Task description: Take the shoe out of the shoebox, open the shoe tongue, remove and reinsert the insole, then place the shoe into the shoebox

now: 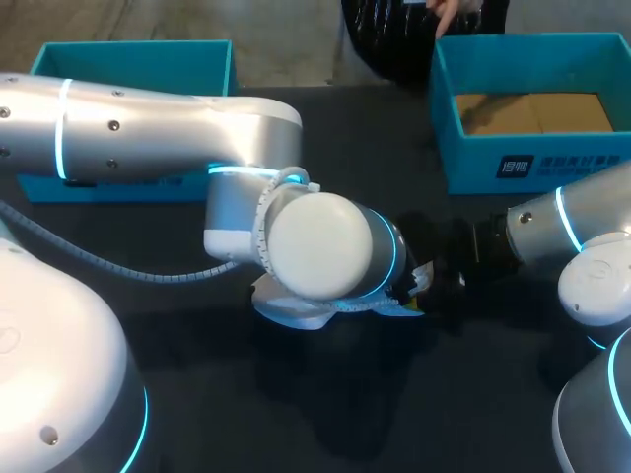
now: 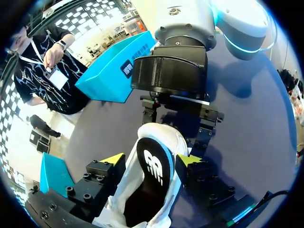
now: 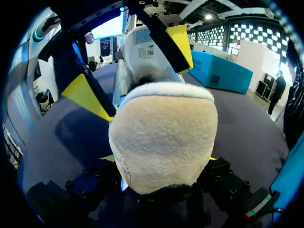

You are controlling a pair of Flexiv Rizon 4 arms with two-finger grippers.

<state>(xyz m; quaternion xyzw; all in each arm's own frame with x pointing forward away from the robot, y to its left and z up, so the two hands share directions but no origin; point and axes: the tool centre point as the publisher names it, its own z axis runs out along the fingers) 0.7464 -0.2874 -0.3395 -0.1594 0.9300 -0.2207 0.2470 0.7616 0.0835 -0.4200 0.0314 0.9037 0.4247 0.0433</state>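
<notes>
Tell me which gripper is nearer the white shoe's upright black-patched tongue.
Left. The left gripper has its jaws part open around the white shoe beside the black-patched tongue; the right gripper sits beyond, at the shoe's far end.

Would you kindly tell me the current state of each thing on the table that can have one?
shoe: gripped at the heel.
tongue: raised upright.
shoebox: open, no shoe inside.
second blue box: open on top.
left gripper: part open around the shoe beside the tongue.
right gripper: shut on the heel.
</notes>
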